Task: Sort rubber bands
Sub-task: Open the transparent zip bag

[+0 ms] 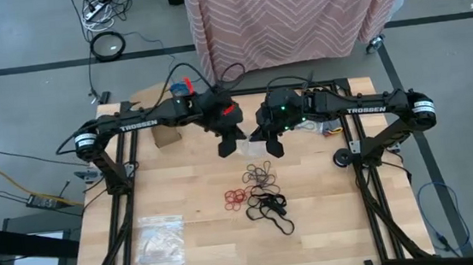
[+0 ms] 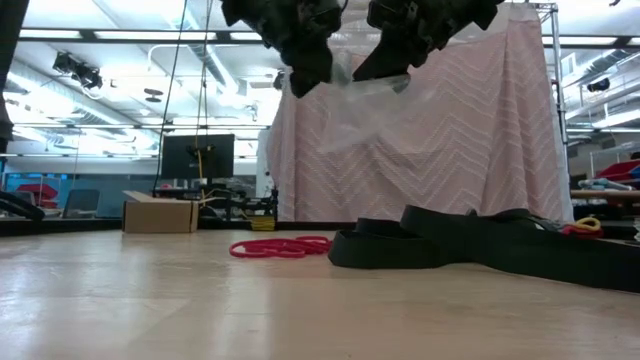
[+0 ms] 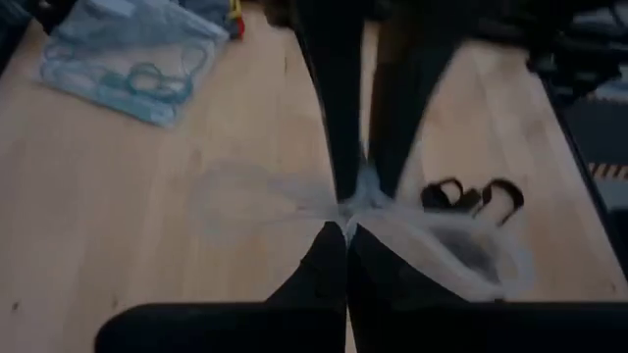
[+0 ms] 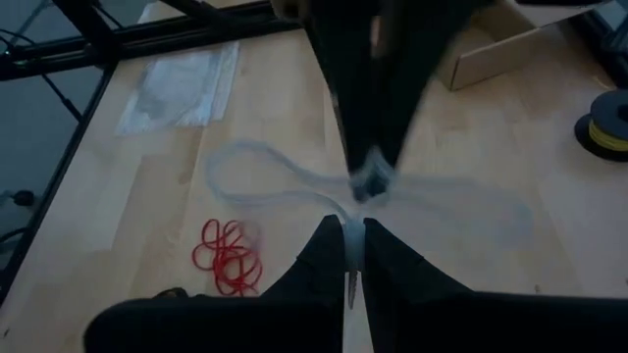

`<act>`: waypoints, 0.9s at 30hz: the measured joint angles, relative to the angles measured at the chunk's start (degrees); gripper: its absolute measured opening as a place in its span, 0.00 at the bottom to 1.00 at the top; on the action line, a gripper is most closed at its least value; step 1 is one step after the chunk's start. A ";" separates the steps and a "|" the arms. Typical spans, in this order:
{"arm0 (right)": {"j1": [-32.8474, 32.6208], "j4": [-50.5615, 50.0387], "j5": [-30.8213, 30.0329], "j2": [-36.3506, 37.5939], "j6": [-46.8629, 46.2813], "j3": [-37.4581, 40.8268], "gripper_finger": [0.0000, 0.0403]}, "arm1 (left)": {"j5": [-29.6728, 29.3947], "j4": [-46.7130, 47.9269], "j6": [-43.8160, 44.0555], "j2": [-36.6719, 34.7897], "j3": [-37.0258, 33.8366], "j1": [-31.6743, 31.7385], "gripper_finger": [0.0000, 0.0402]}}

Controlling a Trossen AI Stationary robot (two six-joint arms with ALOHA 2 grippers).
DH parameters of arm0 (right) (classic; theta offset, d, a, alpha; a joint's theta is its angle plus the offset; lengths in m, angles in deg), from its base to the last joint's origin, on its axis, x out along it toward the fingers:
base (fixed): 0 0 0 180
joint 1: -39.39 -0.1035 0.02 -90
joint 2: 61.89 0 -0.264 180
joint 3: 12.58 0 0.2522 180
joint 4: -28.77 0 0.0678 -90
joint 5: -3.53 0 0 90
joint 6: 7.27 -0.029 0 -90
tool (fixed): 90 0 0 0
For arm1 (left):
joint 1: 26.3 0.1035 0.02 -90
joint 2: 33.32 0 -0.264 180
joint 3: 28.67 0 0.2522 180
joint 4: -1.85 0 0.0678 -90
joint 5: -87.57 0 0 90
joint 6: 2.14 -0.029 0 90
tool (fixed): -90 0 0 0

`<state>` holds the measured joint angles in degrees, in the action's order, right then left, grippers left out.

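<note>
A clear plastic bag (image 2: 368, 108) hangs in the air between my two grippers. My left gripper (image 1: 230, 144) and my right gripper (image 1: 269, 143) meet tip to tip over the table's middle, both shut on the bag. Below them on the wood lie the rubber bands: a red heap (image 1: 235, 199), a tan-brown heap (image 1: 262, 175) and larger black loops (image 1: 272, 209). Another clear bag with blue-teal bands (image 3: 132, 61) lies flat on the table in the left wrist view. My left gripper pinches the bag's thin film (image 3: 345, 218) between its two fingers, slanting down from the table's left. The film fans out from the fingertips and the bag hangs clear of the table. My right gripper pinches the film (image 4: 353, 233) between its two fingers, slanting down from the table's right, right beside the left gripper's fingertips (image 4: 371, 175). The bag's edge loops out slack on both sides (image 4: 265, 176).
A stack of flat clear bags (image 1: 160, 240) lies near the front left corner. A small cardboard box (image 1: 166, 136) stands at the far left. A yellow spool (image 4: 603, 129) sits toward the table's far side. A pink curtain (image 2: 450, 140) hangs behind the table.
</note>
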<state>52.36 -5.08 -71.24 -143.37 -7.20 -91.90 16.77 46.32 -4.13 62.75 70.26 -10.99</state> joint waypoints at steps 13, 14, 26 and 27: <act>0.64 0.76 0.00 -0.19 0.02 0.11 0.03 | 1.58 -2.93 2.91 0.76 0.18 -0.33 0.00; 0.63 0.56 0.00 -0.19 0.01 0.11 0.03 | 1.74 -2.52 2.92 1.09 0.30 -0.33 0.00; 0.68 -6.32 -0.99 0.03 -0.70 3.93 0.03 | 2.12 3.39 1.36 -0.46 0.11 0.37 0.11; 0.66 -5.82 -0.97 0.03 -1.34 4.80 0.03 | 2.11 4.51 0.90 -0.46 0.09 0.33 0.13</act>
<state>53.02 -10.91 -72.22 -143.34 -8.54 -87.10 18.88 50.82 -3.23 62.30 70.35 -10.66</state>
